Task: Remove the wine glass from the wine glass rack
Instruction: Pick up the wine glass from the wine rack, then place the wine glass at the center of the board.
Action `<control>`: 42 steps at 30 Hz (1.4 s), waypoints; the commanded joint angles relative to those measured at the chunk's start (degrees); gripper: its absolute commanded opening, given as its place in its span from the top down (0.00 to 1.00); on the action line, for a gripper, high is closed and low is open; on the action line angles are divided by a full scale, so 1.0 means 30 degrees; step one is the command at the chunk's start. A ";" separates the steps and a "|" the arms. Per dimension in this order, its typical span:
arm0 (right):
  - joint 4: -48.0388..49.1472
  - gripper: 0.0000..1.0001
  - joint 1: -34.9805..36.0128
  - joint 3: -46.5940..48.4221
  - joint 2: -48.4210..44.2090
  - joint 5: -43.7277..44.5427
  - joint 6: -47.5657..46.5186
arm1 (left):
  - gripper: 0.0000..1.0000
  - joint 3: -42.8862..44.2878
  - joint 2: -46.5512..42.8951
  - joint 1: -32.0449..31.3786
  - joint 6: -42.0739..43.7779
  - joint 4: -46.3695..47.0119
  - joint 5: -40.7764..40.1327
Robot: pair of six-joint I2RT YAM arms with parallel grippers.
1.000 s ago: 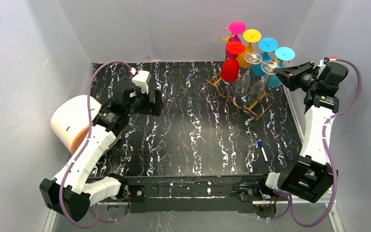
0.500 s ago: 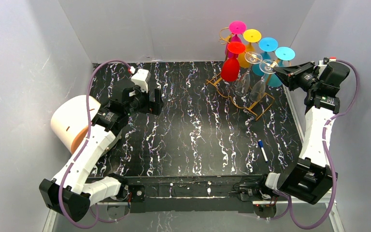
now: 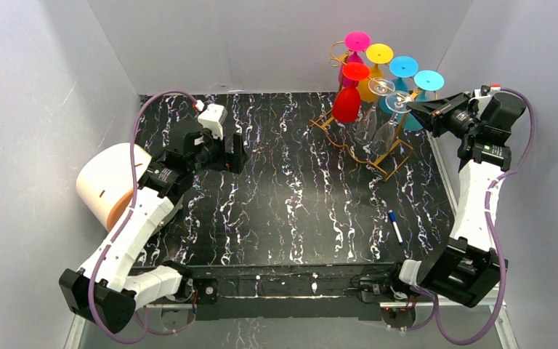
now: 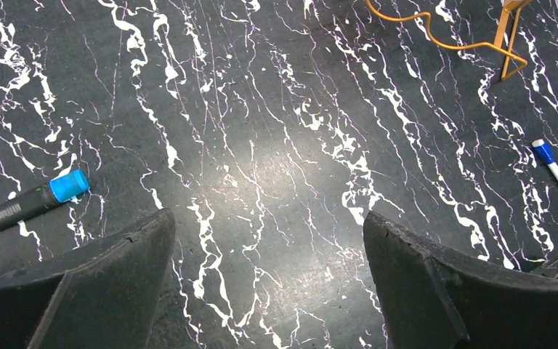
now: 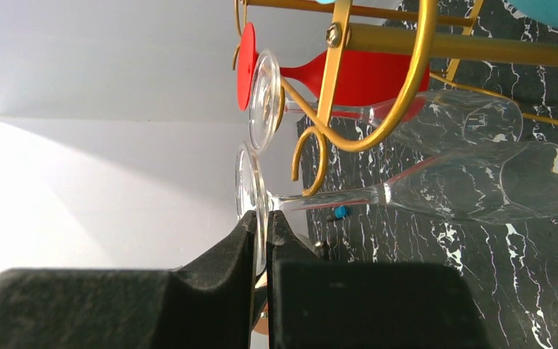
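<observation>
Pinching the foot of the clear wine glass point(image 5: 472, 185), the right gripper point(image 5: 260, 231) has its jaws narrowed onto the disc's edge. The stem sits at the curled end of a hook on the gold wine glass rack point(image 5: 409, 87), beside a second clear glass point(image 5: 472, 116) and a red glass point(image 5: 356, 73). The left gripper point(image 4: 269, 240) hangs wide apart over the black marbled table point(image 4: 261, 109).

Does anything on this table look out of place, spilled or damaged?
A white marker with a blue cap lies loose on the right side of the table. A black marker with a blue end lies loose in the left wrist view. Nothing looks broken or spilled.
</observation>
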 commanded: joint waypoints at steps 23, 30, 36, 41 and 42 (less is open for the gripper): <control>-0.1267 0.99 0.0727 -0.0547 -0.2751 -0.4212 -0.6296 | 0.02 -0.0518 -0.0392 0.0005 -0.2378 0.1352 0.2511; -0.4197 0.99 0.3457 -0.0981 -0.3729 -0.2614 -0.9097 | 0.02 -0.0937 0.0158 0.0005 -0.3628 0.2830 0.5052; -0.3953 0.99 0.6907 -0.2353 -0.4469 -0.0754 -0.9445 | 0.07 -0.1581 0.0445 0.0004 -0.5326 0.5023 0.8068; -0.2862 0.99 0.9240 -0.2958 -0.5096 -0.0139 -0.9462 | 0.12 -0.3273 0.0355 -0.0045 -0.8054 0.8856 1.1032; -0.2864 0.99 0.9441 -0.2933 -0.5029 -0.0104 -0.9590 | 0.12 -0.3686 0.0315 -0.0052 -0.8760 0.9846 1.1506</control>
